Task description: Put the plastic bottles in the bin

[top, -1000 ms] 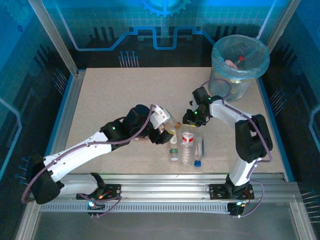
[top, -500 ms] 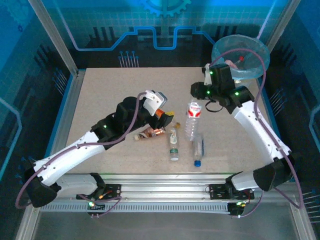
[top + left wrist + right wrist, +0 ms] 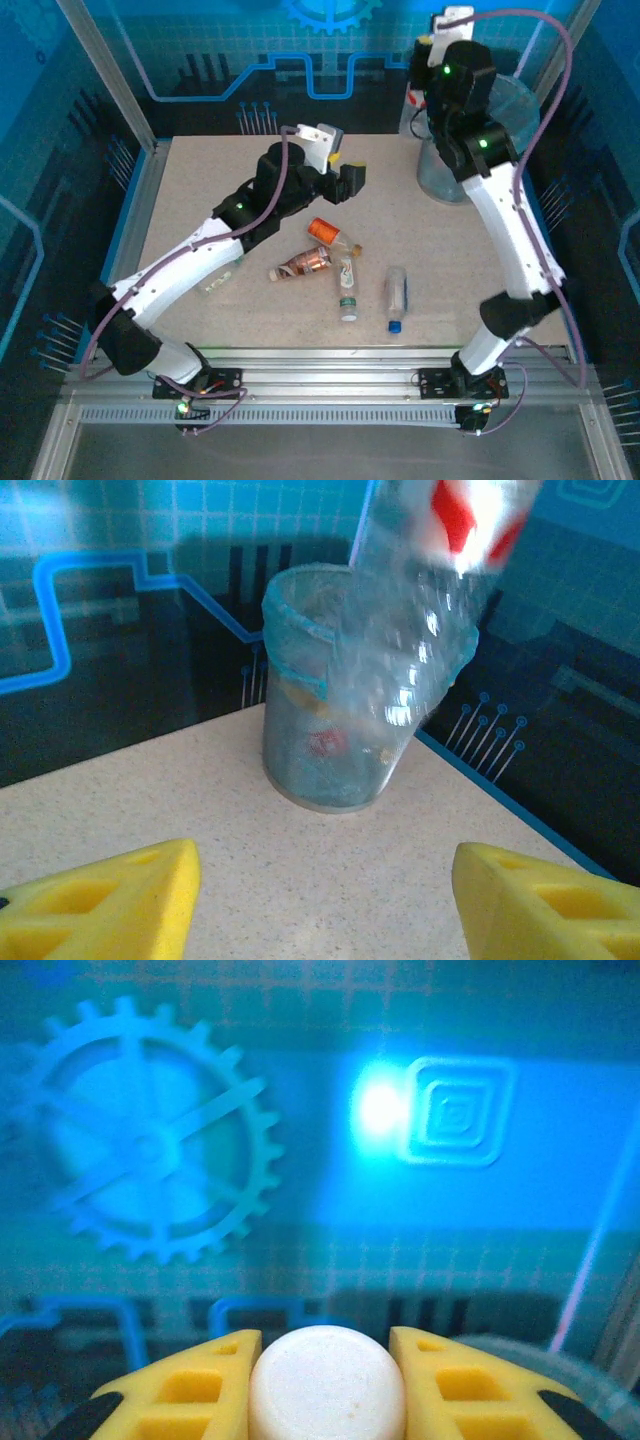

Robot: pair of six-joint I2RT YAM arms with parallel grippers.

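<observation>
We are pinching a white cap (image 3: 327,1390) between the fingers of our right gripper (image 3: 327,1350), which are pressed tight against both its sides. Beneath that grip the clear bottle (image 3: 415,650) with a red label is hanging tilted. Just below and beyond it the bin (image 3: 300,760) is standing, but we cannot tell whether the bottle is over the rim or beside it. We are judging this bottle light and thin-walled. Its body would likely dent and slip under a squeeze, while the stiff cap and neck are giving the surer hold, though the body may swing from there. Our left gripper (image 3: 352,182) is standing spread, with nothing between its fingers (image 3: 110,900). Below and behind it, toward our bases, the orange bottle (image 3: 322,230) and several others are lying on the table (image 3: 200,180).
</observation>
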